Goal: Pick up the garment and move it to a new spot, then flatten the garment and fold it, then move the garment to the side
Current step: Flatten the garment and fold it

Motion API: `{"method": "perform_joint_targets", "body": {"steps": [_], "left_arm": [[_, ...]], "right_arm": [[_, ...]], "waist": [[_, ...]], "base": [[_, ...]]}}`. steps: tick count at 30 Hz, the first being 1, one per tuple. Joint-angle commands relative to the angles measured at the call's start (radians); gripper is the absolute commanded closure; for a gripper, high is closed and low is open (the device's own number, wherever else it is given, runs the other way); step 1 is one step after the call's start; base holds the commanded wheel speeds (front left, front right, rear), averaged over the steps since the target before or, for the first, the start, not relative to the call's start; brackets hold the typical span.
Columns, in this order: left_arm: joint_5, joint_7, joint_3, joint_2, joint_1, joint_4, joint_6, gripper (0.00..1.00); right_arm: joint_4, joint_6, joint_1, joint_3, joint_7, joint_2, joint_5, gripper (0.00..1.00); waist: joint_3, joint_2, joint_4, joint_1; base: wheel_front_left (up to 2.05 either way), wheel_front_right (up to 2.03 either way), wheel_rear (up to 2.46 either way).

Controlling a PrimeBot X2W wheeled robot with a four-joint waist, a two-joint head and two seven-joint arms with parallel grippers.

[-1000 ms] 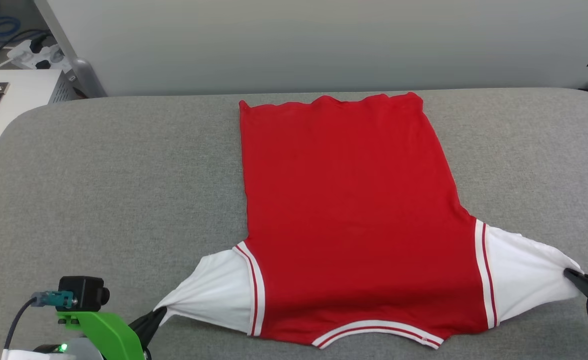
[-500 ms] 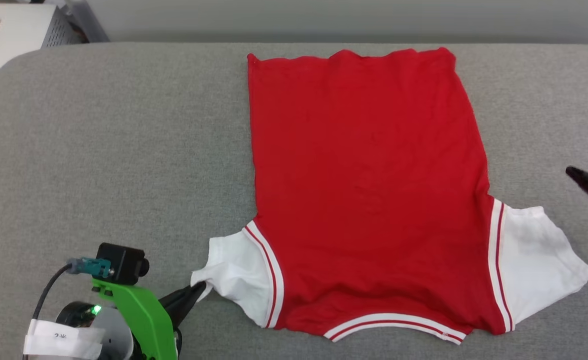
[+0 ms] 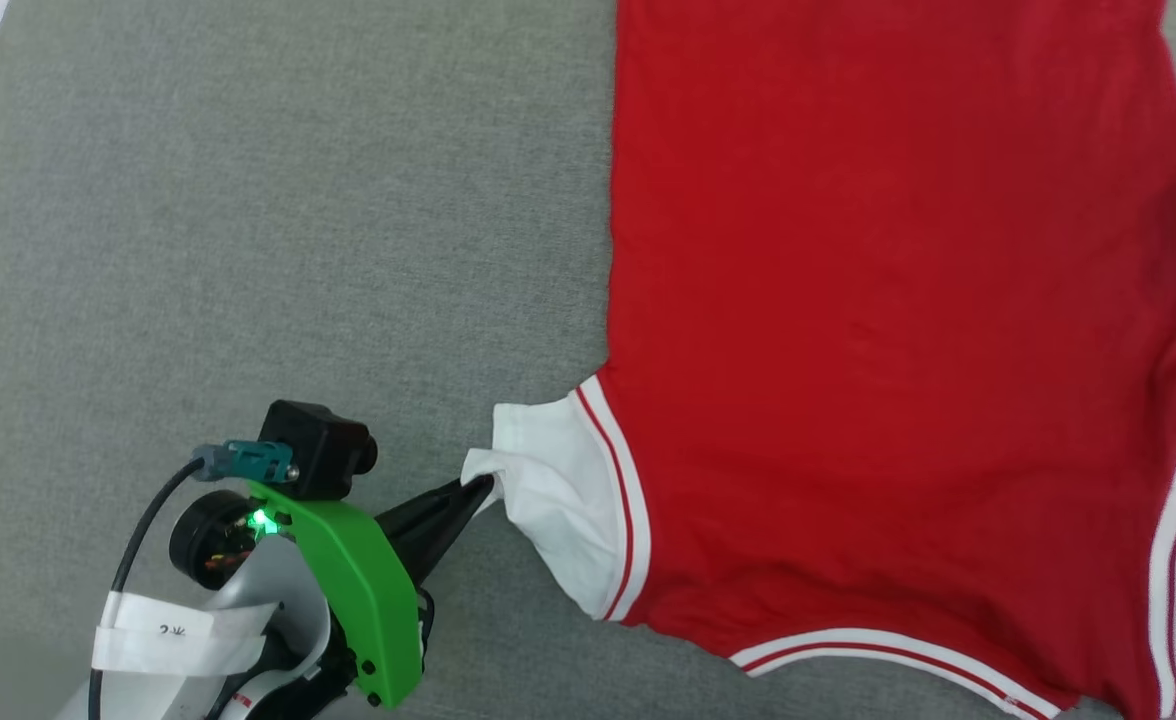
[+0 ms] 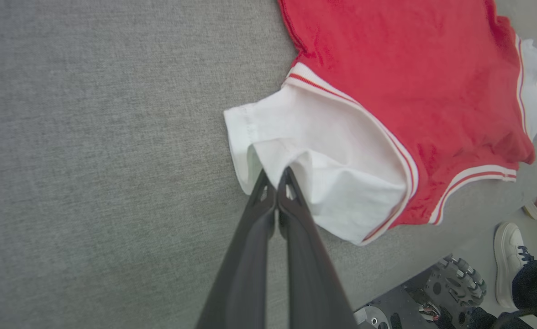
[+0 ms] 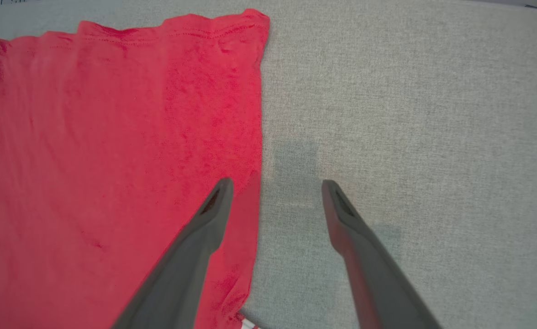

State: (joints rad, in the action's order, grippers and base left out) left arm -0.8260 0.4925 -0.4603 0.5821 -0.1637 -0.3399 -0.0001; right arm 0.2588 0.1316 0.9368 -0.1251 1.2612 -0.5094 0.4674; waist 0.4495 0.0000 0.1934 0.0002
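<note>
The red thin-fabric jersey shirt with white short sleeves and red-and-white striped trim [image 3: 898,300] lay spread flat on the grey fabric-covered counter [image 3: 248,250], a plain red side facing up. Its striped neckline [image 3: 848,650] lay toward the robot and its body stretched away from it.

The left claw [image 3: 483,487] was pinched shut on the outer edge of the shirt's left white sleeve [image 3: 548,490]. In the left wrist view, the two dark fingers met at the tips [image 4: 275,176] with a fold of that sleeve [image 4: 323,151] caught between them, and the cloth was bunched up around the grip. The rest of the shirt [image 4: 410,68] lay on the counter [image 4: 90,137]. The other white sleeve [image 4: 533,77] rested loose at the far side. A green bracket [image 3: 358,570] with a small black camera [image 3: 318,460] sat on the left wrist.

The right claw [image 5: 276,184] stood wide apart with nothing in it. It hung over the shirt's side edge: one finger lay over the red cloth [image 5: 113,160], the other over bare counter [image 5: 410,114]. Whether either fingertip touched the surface could not be told.

A white shoe [image 4: 506,256] stood on the floor past the counter's edge.
</note>
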Motion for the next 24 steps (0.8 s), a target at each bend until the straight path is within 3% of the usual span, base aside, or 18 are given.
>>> {"method": "perform_joint_targets", "body": {"steps": [1,11,23,24], "left_arm": [[0.017,-0.007,-0.004,-0.009,-0.023,-0.002,-0.005,1.0],[0.038,-0.037,-0.038,-0.051,-0.068,0.019,-0.033,1.0],[0.048,-0.063,-0.046,-0.07,-0.09,0.048,-0.04,1.0],[0.049,-0.065,-0.045,-0.07,-0.094,0.051,-0.04,1.0]], "right_arm": [[0.03,-0.001,0.046,-0.01,0.016,0.012,-0.031,0.0],[0.182,-0.001,0.229,-0.02,-0.005,0.03,-0.214,0.0],[0.301,-0.001,0.208,-0.009,-0.014,0.022,-0.243,0.0],[0.303,-0.001,0.192,-0.01,-0.001,0.022,-0.233,1.0]], "waist": [[0.121,0.0,0.123,-0.0002],[0.195,0.0,0.192,-0.0002],[0.207,0.0,0.206,-0.0002],[0.205,0.0,0.201,-0.0002]], "base": [[0.0,0.0,0.0],[0.0,0.0,0.0],[0.0,0.0,0.0],[0.0,0.0,0.0]]}}
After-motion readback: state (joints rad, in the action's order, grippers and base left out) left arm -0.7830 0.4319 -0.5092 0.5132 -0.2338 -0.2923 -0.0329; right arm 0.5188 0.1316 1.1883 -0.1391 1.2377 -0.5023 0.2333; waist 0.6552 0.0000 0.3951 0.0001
